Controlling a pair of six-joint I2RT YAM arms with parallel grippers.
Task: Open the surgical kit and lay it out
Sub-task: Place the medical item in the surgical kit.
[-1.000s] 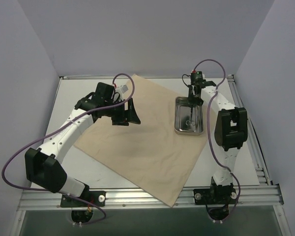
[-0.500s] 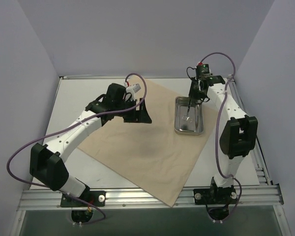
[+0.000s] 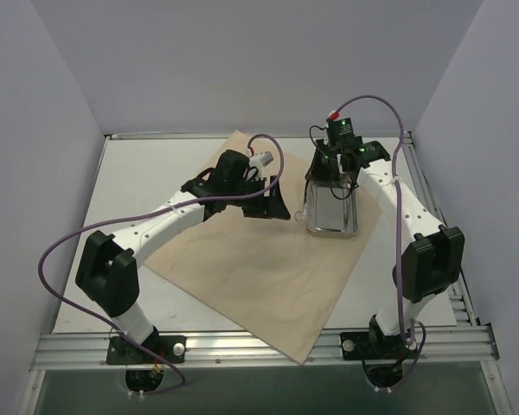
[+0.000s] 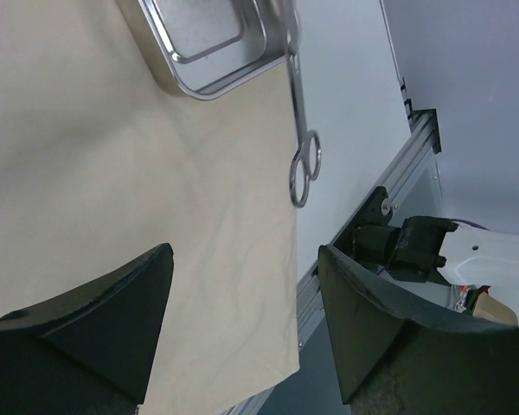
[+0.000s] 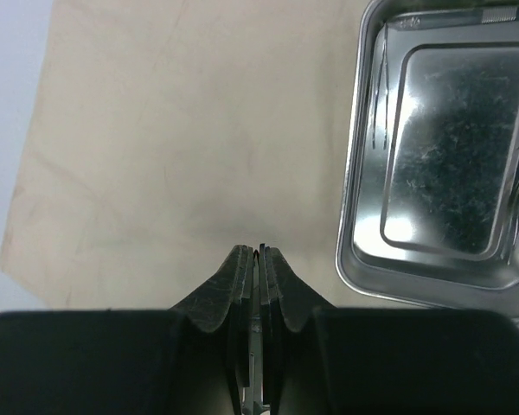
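Where the kit is lying: wrap sheet (image 3: pixel 259 268) is lying flat on the table (image 3: pixel 130 181), and the steel tray (image 3: pixel 333 223) is sitting on its far right corner.
Scissors (image 4: pixel 300 104): are hanging with the handles down beside the tray rim, seemingly for laying out on the cloth.
Right gripper (image 5: pixel 256 251): is pinching the scissors' blade end and reaching over the tray.
Left gripper (image 4: pixel 242 259): is hovering low over the sheet with its fingers spread wide and holding nothing.

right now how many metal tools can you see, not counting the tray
At least 3: scissors, clamped in the right gripper, beside the tray. The others lie along the tray's inner walls.
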